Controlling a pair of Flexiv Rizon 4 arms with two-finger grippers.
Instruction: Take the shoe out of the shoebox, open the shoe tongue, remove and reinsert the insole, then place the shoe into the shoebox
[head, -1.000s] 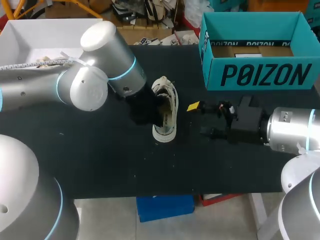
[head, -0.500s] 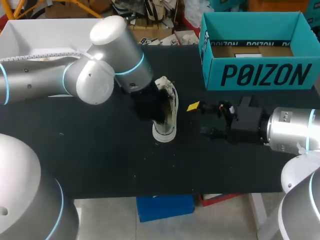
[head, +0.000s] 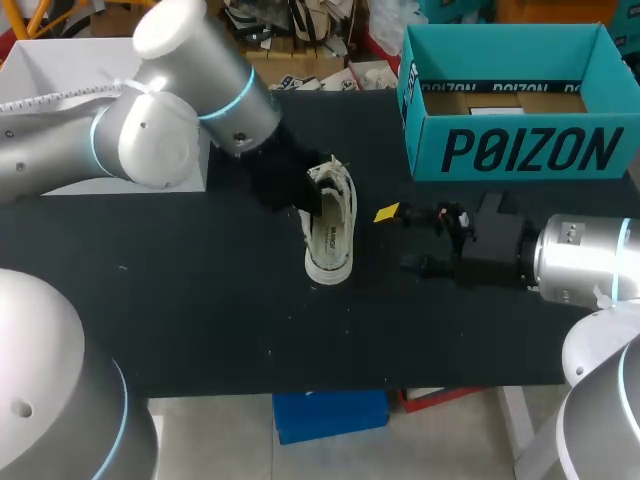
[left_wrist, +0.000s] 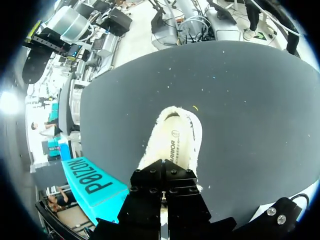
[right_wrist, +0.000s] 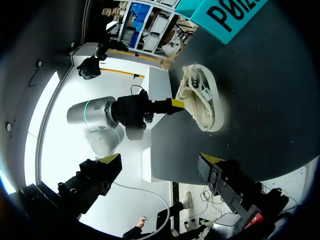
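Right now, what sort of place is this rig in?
Likely a robotics lab bench: the left arm and right arm reach over a black table holding one white shoe and an open teal shoebox.

A black, matte worktop (head: 200, 320) takes up the middle of the head view. Its surface is dotted with small pale specks, one of them near the front edge (head: 268, 351). The left wrist view shows more of these specks scattered over the dark surface, along with a tiny yellowish fleck (left_wrist: 195, 107). At the left rear corner sits an open white box (head: 60, 75); whether it rests on the worktop or stands just beside it cannot be told.
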